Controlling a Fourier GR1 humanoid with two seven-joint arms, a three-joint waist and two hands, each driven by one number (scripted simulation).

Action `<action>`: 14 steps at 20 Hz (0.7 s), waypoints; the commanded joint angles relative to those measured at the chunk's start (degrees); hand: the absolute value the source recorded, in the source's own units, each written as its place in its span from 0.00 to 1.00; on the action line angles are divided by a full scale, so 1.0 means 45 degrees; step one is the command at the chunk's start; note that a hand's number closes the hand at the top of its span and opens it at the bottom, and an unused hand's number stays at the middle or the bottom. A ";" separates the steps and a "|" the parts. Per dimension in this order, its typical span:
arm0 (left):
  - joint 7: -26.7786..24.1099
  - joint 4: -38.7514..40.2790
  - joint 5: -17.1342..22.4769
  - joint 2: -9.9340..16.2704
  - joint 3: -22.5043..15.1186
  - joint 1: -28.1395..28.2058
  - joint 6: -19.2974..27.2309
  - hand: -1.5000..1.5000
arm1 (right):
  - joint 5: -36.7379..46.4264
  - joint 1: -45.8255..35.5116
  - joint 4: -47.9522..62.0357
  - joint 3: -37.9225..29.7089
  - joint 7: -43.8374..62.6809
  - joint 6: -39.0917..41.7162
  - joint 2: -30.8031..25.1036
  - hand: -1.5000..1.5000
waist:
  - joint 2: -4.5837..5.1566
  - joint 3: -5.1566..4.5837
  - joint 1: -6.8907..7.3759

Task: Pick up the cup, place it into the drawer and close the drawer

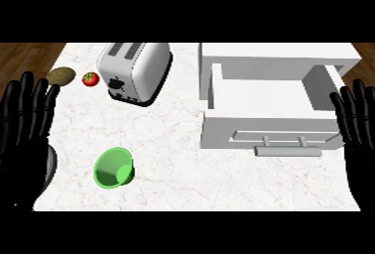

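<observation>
Hands — left point(26, 129), right point(359, 124) — fingers straight, apart; green cup point(114, 168) tipped beside open drawer point(267, 131).

A white marbled worktop point(219, 178) is filling most of the view, with dark wooden flooring point(29, 54) showing beyond its far corners.

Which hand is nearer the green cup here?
Left. The left hand rests open just left of the green cup; the right hand rests far right, beyond the drawer.
</observation>
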 commanded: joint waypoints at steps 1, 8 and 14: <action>0.0380 -0.1388 -0.0217 -0.0401 -0.0628 0.0525 0.0229 0.00 | 0.0018 0.0583 -0.0767 -0.0003 -0.0520 0.0183 -0.0057 0.00 | 0.0599 0.0289 -0.0045; 0.0329 -0.0394 0.1931 -0.1229 -0.1353 0.2160 -0.0722 0.00 | -0.2014 -0.0511 -0.0032 0.0061 0.1290 0.0942 0.0040 0.00 | 0.0641 0.0279 -0.0006; -0.0300 0.0101 0.1779 -0.1394 -0.1482 0.2079 -0.0699 0.00 | -0.1039 -0.0413 0.0882 0.0804 0.0137 0.0522 0.0855 0.00 | 0.0652 0.0284 -0.0041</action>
